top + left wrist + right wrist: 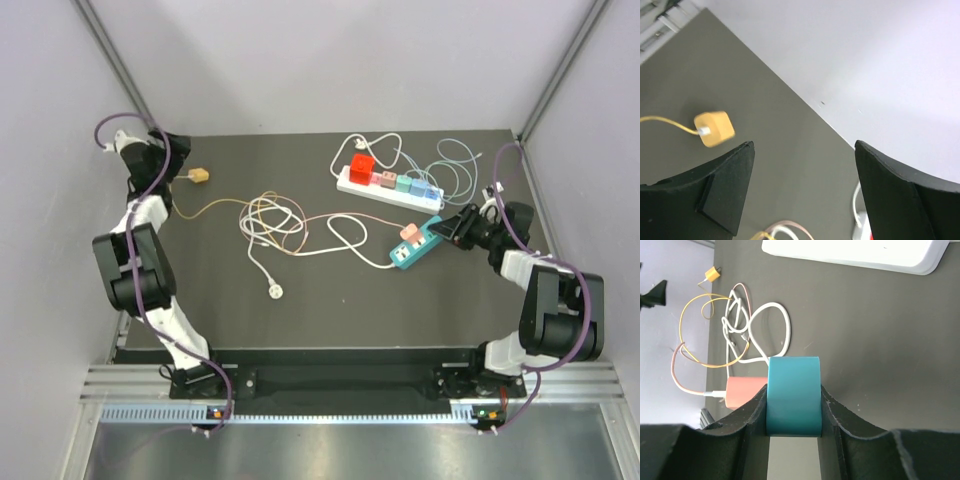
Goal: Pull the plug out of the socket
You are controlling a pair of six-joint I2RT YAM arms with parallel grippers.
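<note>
A small teal socket strip (416, 244) lies at the right of the dark table, with a pink plug (409, 232) seated in it. In the right wrist view the teal socket (793, 390) sits between my fingers and the pink plug (742, 391) sticks out to its left with a pink cable. My right gripper (447, 228) (793, 402) is shut on the socket's end. My left gripper (178, 155) (804, 146) is open and empty at the far left, near a loose yellow plug (199, 176) (714, 129).
A white power strip (390, 187) (855, 255) carrying red, pink, teal and blue adapters lies behind the teal socket. A tangle of white, yellow and pink cables (272, 220) lies mid-table, with a white round plug (274, 291) at its near end. Walls enclose the table.
</note>
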